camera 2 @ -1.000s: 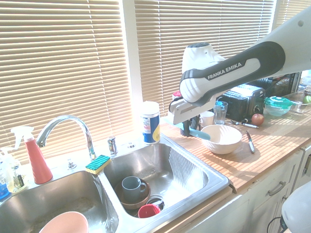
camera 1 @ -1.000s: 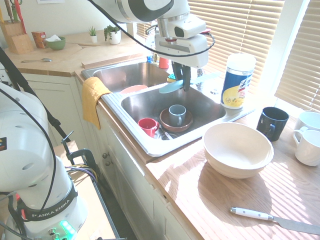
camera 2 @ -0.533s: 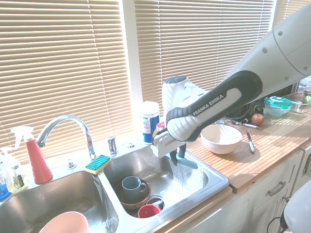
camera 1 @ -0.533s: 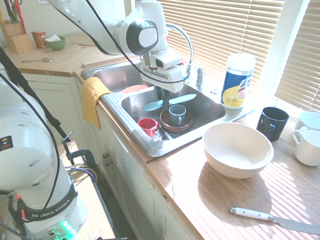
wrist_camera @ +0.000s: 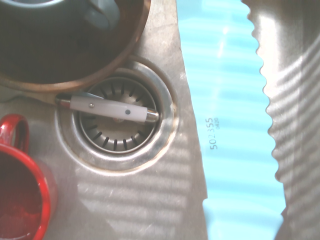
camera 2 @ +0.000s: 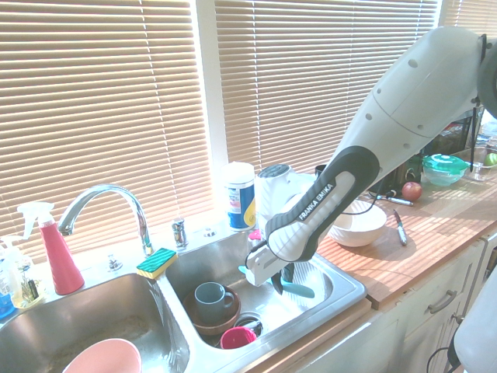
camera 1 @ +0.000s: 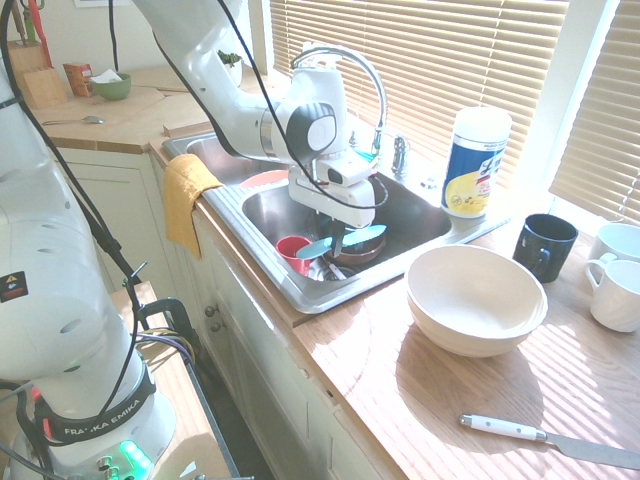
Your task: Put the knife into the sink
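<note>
Knife (camera 1: 343,241) lies level across my gripper (camera 1: 336,245), clamped shut on its middle, hanging low inside the sink's (camera 1: 420,243) right basin.

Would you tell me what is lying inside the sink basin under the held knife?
Under the knife the sink holds a red cup, brown bowl with grey mug, and white-handled utensil across the drain. Its far end is covered.

The wooden counter (camera 1: 400,370) carries a white bowl (camera 1: 476,298), white-handled knife (camera 1: 545,436) and dark mug (camera 1: 544,246).
</note>
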